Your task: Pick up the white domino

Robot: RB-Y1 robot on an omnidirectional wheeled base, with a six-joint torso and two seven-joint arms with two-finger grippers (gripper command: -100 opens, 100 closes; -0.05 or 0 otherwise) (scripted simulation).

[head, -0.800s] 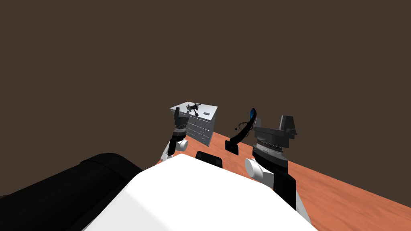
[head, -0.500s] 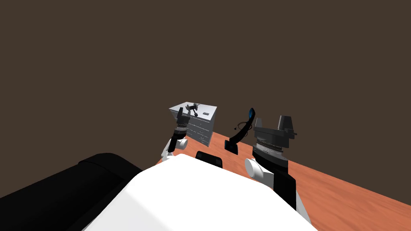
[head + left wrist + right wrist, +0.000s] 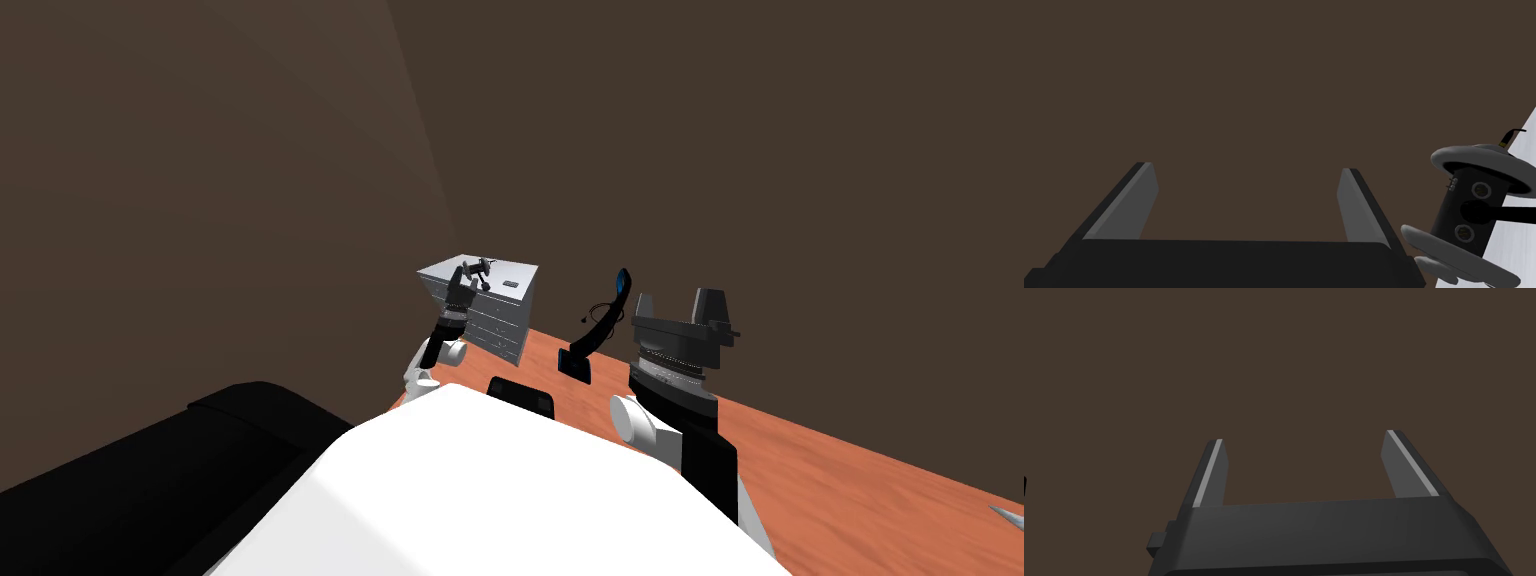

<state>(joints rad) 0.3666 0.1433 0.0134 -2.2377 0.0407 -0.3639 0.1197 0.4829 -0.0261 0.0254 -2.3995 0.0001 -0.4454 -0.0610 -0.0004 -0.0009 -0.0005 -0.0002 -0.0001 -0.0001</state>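
Two grippers, both spread wide, nothing held — left gripper [image 3: 462,281] [image 3: 1246,170] beside white drawer chest [image 3: 497,326], small grey domino [image 3: 511,284] at its three o'clock; right gripper [image 3: 686,308] [image 3: 1305,438] well apart, further toward three o'clock.

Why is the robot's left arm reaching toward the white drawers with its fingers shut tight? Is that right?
Not quite. The left gripper does reach toward the white drawers, but its fingers are open, wide apart with nothing between them. The left wrist view shows it.
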